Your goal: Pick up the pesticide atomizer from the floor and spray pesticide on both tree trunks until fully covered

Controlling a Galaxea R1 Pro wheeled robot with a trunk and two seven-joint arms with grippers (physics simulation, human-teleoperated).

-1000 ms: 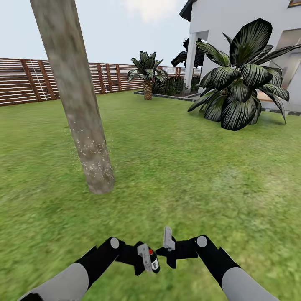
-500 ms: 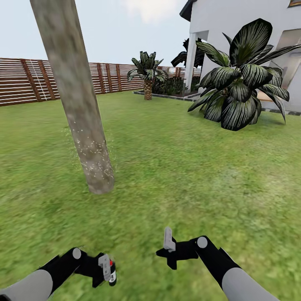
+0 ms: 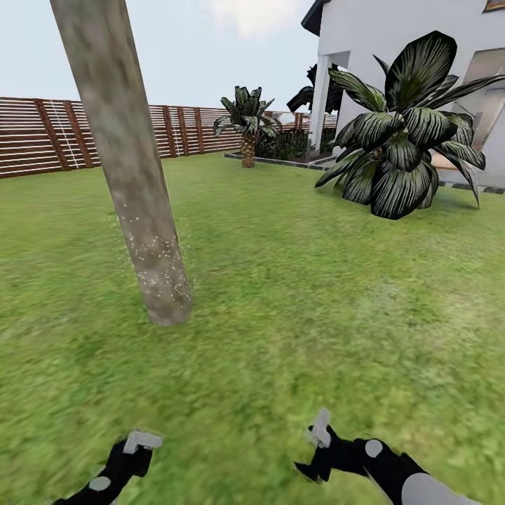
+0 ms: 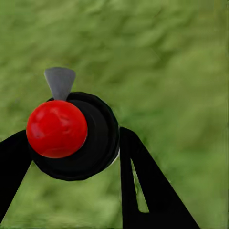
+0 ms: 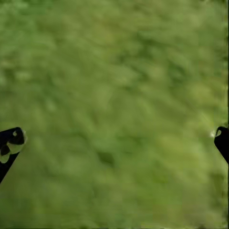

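On lawn, 1 tree trunk (image 3: pixel 151 238) speckled low only; left pincer (image 4: pixel 76 143) pinching atomizer (image 4: pixel 71 136); right pincer (image 5: pixel 114 143) spread

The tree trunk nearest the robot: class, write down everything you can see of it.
The tree trunk is a thick, smooth, pale grey-brown column with blotchy bark. It leans slightly, its top tilted leftward in the head view and cut off by the picture's upper edge. Its base stands in the green lawn. Fine whitish specks of pesticide dot its lower part; higher up the bark looks bare.
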